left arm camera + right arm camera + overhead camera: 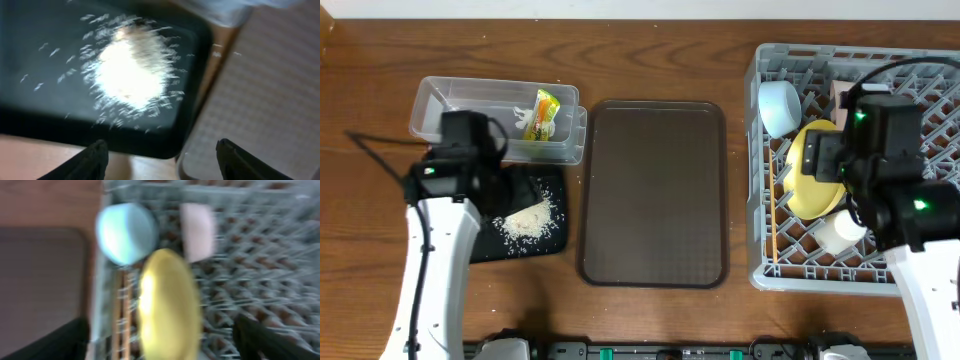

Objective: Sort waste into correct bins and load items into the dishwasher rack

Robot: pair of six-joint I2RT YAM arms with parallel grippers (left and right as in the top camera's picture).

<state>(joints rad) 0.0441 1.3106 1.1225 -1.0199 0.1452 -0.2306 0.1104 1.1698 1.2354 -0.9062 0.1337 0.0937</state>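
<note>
My left fingers hang spread above rice on the black tray; my right fingers spread over the yellow plate

You'll find the crumpled green-and-yellow wrapper inside the clear tub, toward its right end. The rice heap sits on the black tray beside that tub, with loose grains scattered round it. In the grey rack, the yellow plate stands on edge. The light blue bowl and pale cup are near one rim, the white bowl near the other. The chopsticks lie along the left wall.
</note>
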